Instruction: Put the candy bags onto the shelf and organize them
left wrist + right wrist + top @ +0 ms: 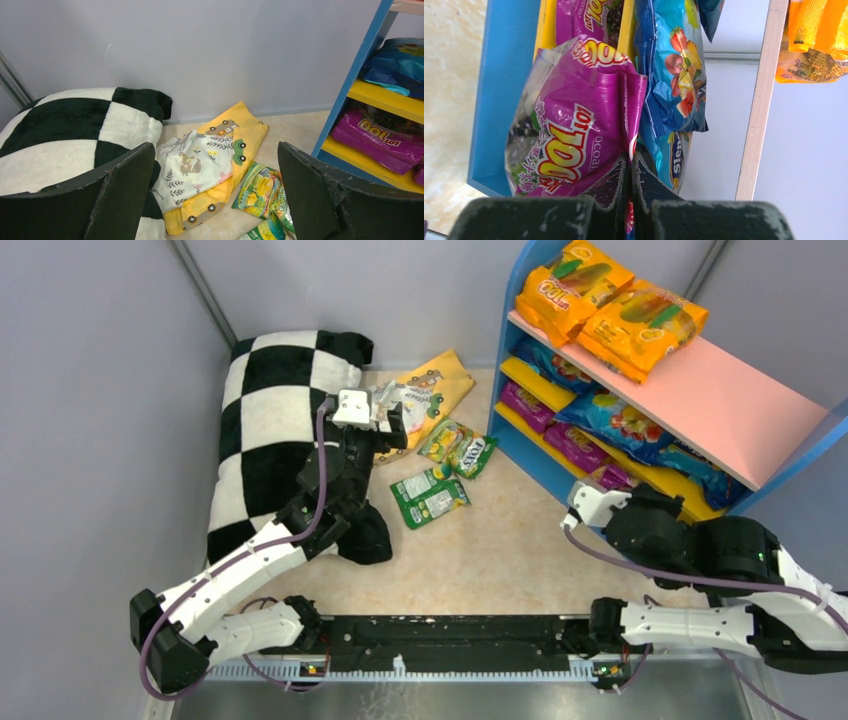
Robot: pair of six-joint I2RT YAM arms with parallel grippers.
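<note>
The blue-framed shelf stands at the back right. Two orange candy bags lie on its pink top board, and blue bags and purple bags lie on the yellow boards. My right gripper is shut on the edge seam of a purple candy bag and holds it at the shelf's lower front. Green candy bags lie on the floor. My left gripper is open and empty above the patterned cloth, with a green bag between its fingers in view.
A black-and-white checkered pillow fills the left side. A yellow and white patterned cloth lies by the back wall next to the green bags. Grey walls close in the back and the left.
</note>
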